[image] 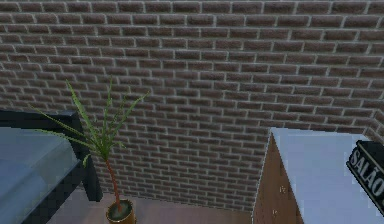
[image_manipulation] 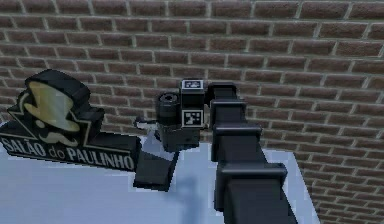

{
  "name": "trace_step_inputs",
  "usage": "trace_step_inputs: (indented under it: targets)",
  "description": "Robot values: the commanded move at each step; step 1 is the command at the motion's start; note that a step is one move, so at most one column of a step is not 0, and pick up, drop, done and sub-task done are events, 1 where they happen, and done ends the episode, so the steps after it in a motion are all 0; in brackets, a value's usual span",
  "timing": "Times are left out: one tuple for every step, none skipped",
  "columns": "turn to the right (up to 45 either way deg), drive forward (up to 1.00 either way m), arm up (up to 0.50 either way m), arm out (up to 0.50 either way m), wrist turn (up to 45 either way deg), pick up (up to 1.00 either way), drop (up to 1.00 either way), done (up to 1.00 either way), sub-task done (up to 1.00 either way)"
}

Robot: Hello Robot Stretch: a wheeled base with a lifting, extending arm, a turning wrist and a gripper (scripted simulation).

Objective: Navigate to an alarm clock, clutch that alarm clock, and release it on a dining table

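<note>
In the arm side view my arm (image_manipulation: 245, 160) reaches out over a pale blue-grey top (image_manipulation: 80, 195) toward the brick wall. The gripper (image_manipulation: 153, 124) sits left of the two white marker squares (image_manipulation: 192, 100), close to the wall. Just below it a flat dark square thing (image_manipulation: 155, 168) lies on the top. I cannot tell whether the gripper holds anything. I cannot make out an alarm clock by shape. A dark sign with a gold figure and pale lettering (image_manipulation: 62, 125) stands left of the gripper.
A brick wall (image: 200, 70) runs across the forward view. A potted palm (image: 112, 165) stands on the floor by a dark-framed bed (image: 40, 165) at the left. At the right is a wooden dresser (image: 285, 190) with the sign's corner (image: 368, 170) on it.
</note>
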Motion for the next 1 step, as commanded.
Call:
trace_step_inputs:
  targets:
    - [0.0, 0.0, -0.28, 0.0, 0.0, 0.0, 0.0, 0.0, 0.0]
